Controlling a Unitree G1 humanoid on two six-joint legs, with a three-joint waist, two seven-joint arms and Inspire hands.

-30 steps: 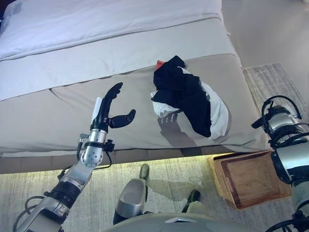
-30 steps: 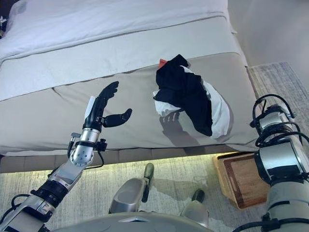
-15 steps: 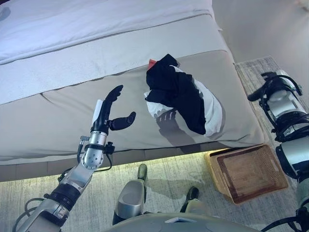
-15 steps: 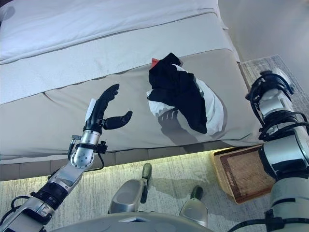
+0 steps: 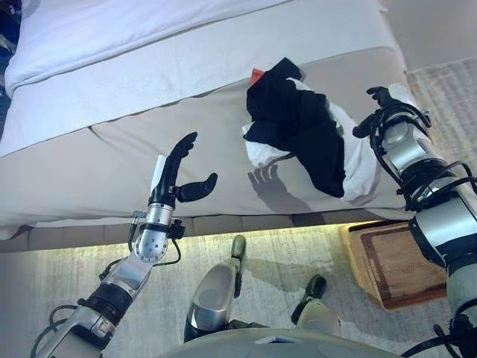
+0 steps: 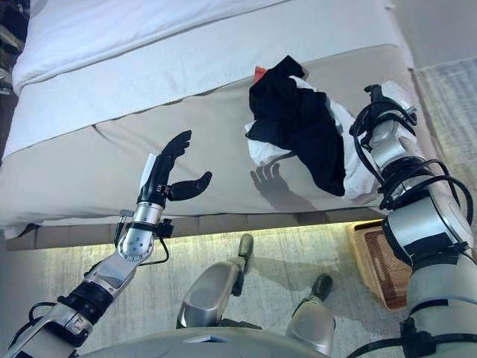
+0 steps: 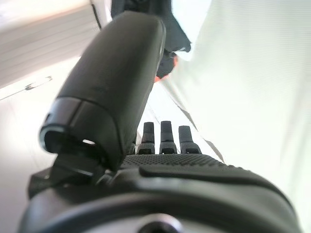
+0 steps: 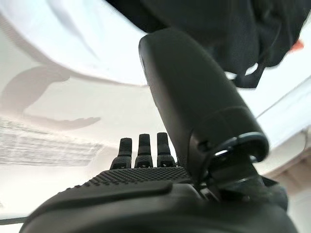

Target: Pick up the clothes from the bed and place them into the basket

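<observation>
A heap of black and white clothes (image 5: 302, 130) with a red bit at its far end lies on the beige bed (image 5: 97, 156), right of the middle. My right hand (image 5: 378, 95) hovers at the heap's right edge, open and holding nothing; its wrist view shows the thumb (image 8: 194, 97) straight with the black cloth (image 8: 204, 24) just beyond. My left hand (image 5: 177, 175) is raised over the bed's front part, left of the heap and apart from it, open and empty. The wicker basket (image 5: 395, 261) stands on the floor at the right, below the bed's corner.
A white duvet (image 5: 112, 37) covers the far part of the bed. A pale rug (image 5: 74, 276) lies on the floor along the bed's front edge. My right forearm crosses above the basket.
My right arm has moved from beside the basket over to the right edge of the clothes heap. The camera has shifted. My left hand has hardly moved.
</observation>
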